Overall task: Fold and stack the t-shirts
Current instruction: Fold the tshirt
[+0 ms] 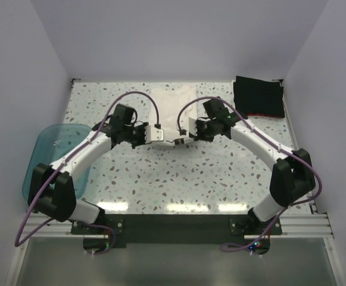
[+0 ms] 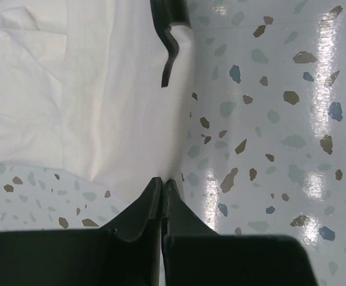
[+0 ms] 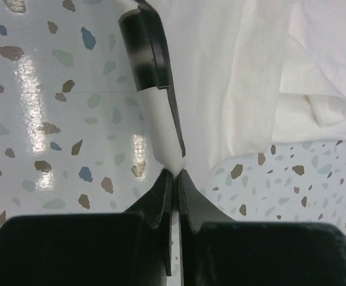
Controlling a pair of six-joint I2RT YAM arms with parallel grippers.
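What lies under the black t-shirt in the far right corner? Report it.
The edge of a red t-shirt shows beneath the black t-shirt along its near side. The rest, and anything else underneath, is covered.

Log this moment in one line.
left hand: shut on white t-shirt near edge | right hand: shut on same edge | black t-shirts: folded, far right corner
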